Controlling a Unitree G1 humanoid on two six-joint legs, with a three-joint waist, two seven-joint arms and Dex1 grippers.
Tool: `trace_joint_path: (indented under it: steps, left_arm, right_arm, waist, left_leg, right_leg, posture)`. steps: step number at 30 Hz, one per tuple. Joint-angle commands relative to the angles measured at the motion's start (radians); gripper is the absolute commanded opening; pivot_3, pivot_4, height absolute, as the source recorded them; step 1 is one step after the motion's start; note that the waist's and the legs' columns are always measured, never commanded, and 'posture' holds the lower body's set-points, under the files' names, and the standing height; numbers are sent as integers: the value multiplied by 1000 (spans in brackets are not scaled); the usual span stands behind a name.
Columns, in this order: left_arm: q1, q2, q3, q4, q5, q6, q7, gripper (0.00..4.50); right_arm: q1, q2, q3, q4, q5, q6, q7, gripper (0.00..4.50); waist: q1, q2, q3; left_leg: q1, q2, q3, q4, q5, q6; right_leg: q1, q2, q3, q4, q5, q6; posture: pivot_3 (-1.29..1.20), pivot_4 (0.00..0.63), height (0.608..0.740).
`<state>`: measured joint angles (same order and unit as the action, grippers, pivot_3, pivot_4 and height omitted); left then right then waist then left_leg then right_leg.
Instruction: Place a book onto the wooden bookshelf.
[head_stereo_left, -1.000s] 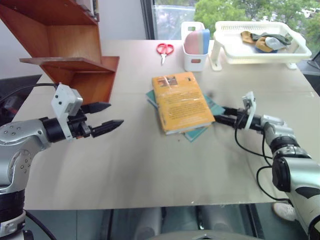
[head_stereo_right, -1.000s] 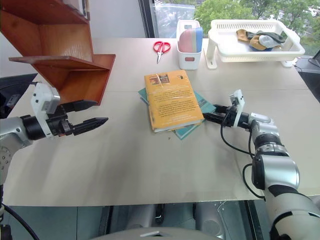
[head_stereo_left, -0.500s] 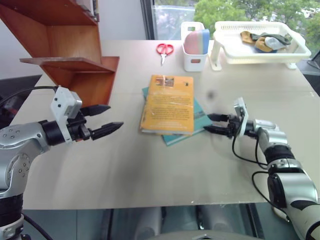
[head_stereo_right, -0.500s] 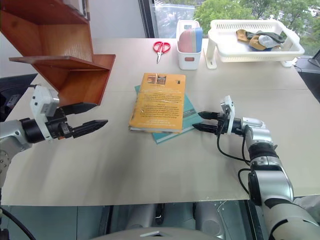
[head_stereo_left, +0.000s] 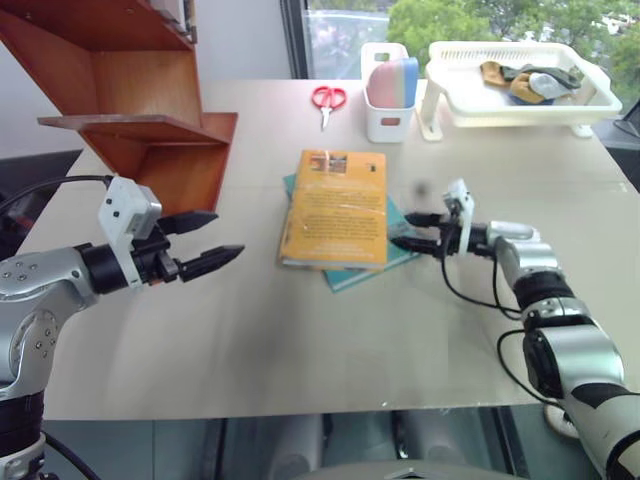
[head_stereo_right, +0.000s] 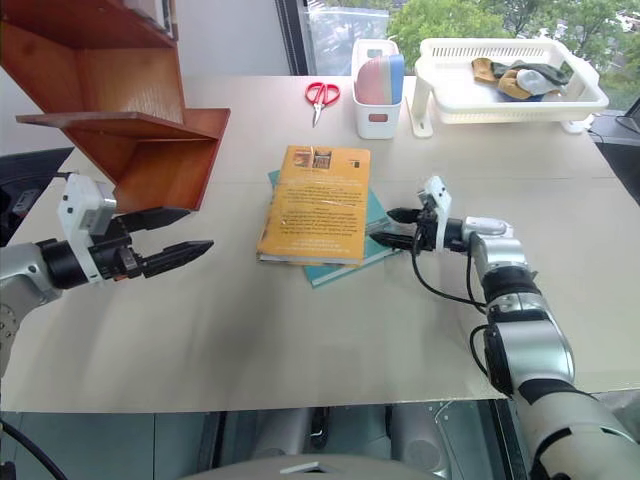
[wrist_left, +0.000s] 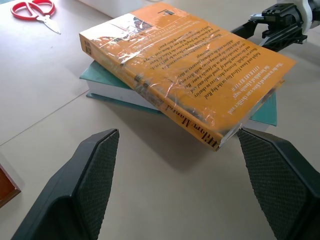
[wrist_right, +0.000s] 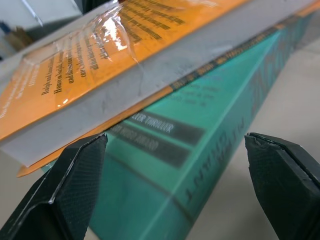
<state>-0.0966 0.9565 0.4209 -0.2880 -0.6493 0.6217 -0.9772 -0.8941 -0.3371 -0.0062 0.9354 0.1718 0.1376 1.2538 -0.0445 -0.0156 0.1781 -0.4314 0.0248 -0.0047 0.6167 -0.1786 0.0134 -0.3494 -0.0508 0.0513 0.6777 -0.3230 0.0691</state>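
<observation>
- The book (head_stereo_left: 334, 208), a thick yellow-orange paperback, is seen lying flat at the table's (head_stereo_left: 300, 340) centre, stacked on a thinner teal book (head_stereo_left: 372, 262).
- Its cover is filled with small dark print, a picture strip is carried at the 12 o'clock end, and a glossy, wrinkled film is visible over the cover in the left wrist view.
- The right gripper (head_stereo_left: 404, 231) is held level at the stack's 3 o'clock edge, fingers spread apart and nothing gripped; whether the tips touch the books cannot be told.
- The left gripper (head_stereo_left: 215, 240) is held at 9 o'clock of the stack, well apart from it, jaws wide and empty.
- The wooden bookshelf (head_stereo_left: 130, 100), reddish-brown with slanted panels, is seen at 10 o'clock.
- Red scissors (head_stereo_left: 328, 100) are seen lying at 12 o'clock.
</observation>
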Motion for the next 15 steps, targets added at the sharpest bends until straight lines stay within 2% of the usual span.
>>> trace_joint_path:
  steps: [1,15]
  left_arm:
    - [7,10,42,-30,5,-22,5,3982]
    - [64,6,83,-60,2,-29,32,3982]
  right_arm:
    - [-27,3,46,32,-44,-58,26,4500]
    - [-18,-23,162,26,-83,-64,304,4500]
  waist:
    - [0,0,0]
    - [1,0,0]
  left_leg:
    - [0,0,0,0,0,0]
    - [0,0,0,-1,0,0]
  right_leg:
    - [0,0,0,0,0,0]
    - [0,0,0,0,0,0]
  posture:
    - [0,150,740]
    - [0,150,740]
